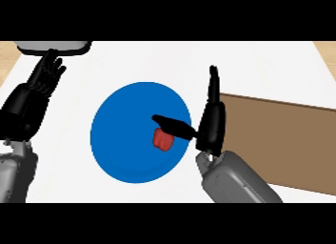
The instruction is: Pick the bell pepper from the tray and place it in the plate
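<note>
A red bell pepper lies on the blue plate, in its right half. My right hand stands edge-on at the plate's right rim, fingers straight and pointing away. Its thumb stretches left over the top of the pepper. The hand is open and nothing is curled round the pepper. The brown tray lies to the right of that hand and holds nothing that I can see. My left hand rests open at the left edge, fingers up.
A grey-and-white object sits at the top left, just above my left hand's fingers. The white counter runs round the plate and tray, with wooden edges at the top corners.
</note>
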You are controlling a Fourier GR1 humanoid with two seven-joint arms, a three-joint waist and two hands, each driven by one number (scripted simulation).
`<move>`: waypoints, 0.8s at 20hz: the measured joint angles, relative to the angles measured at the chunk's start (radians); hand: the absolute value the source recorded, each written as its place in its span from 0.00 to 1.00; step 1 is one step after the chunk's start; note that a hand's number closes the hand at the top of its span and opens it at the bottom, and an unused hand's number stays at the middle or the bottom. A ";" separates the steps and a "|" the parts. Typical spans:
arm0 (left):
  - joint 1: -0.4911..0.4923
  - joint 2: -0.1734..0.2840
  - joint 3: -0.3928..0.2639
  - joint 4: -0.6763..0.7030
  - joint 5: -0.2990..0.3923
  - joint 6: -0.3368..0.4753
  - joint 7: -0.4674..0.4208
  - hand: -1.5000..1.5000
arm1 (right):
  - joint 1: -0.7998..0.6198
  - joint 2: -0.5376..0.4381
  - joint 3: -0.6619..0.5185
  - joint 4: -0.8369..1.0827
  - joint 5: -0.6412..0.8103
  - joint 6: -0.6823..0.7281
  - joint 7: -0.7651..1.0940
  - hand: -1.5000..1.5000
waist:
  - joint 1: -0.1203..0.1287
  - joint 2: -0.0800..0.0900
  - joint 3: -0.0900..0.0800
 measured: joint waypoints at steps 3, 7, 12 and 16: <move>0.007 -0.008 -0.003 -0.023 -0.008 0.009 0.018 0.50 | 0.116 -0.069 0.002 -0.100 -0.056 0.020 -0.083 0.00 | -0.006 -0.001 0.000; 0.025 -0.010 -0.001 -0.043 -0.008 -0.001 0.022 0.50 | 0.244 -0.157 -0.023 -0.224 -0.128 0.078 -0.172 0.00 | -0.010 -0.002 0.000; 0.031 -0.018 0.010 -0.016 -0.017 -0.010 -0.012 0.50 | 0.391 -0.231 -0.064 -0.348 -0.181 0.151 -0.258 0.00 | -0.012 -0.002 0.000; 0.039 -0.015 0.019 -0.046 -0.014 -0.019 0.006 0.50 | 0.467 -0.280 -0.131 -0.395 -0.238 0.224 -0.337 0.00 | -0.011 -0.002 0.000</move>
